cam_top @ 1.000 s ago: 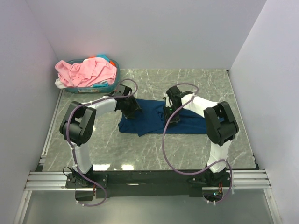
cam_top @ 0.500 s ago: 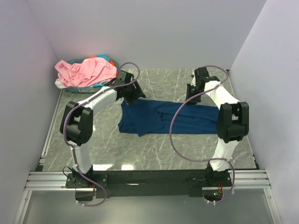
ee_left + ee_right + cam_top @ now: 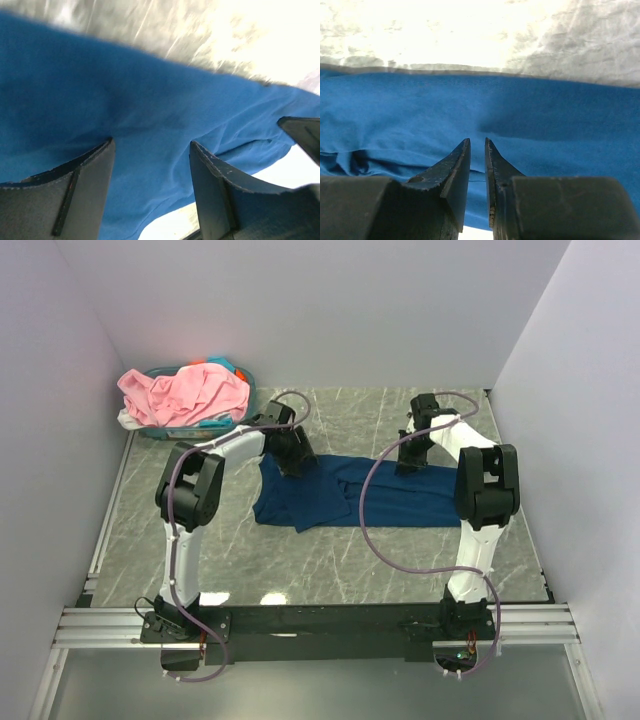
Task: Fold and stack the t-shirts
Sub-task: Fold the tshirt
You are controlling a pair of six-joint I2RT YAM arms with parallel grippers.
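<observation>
At the far left a pink shirt [image 3: 185,390] lies heaped in the basket [image 3: 215,427], waiting for its turn. The navy shirt [image 3: 320,502] lies across the middle of the table [image 3: 330,560]. It is mostly flat, but its left part is bunched and creased. The left gripper [image 3: 292,452] is low over the far left edge of this shirt. Its jaws stand wide apart with cloth under them, and they hold nothing. The right gripper [image 3: 410,455] is at the far edge further right. Its jaws are nearly together with only a thin slit between, and I cannot tell if a fold is pinched there.

I judge the step in hand is adjusting the shirt after its lengthwise fold. Next, the left jaws must close on the hem. Then both arms should lift together and bring the edge toward the near side, evenly.
</observation>
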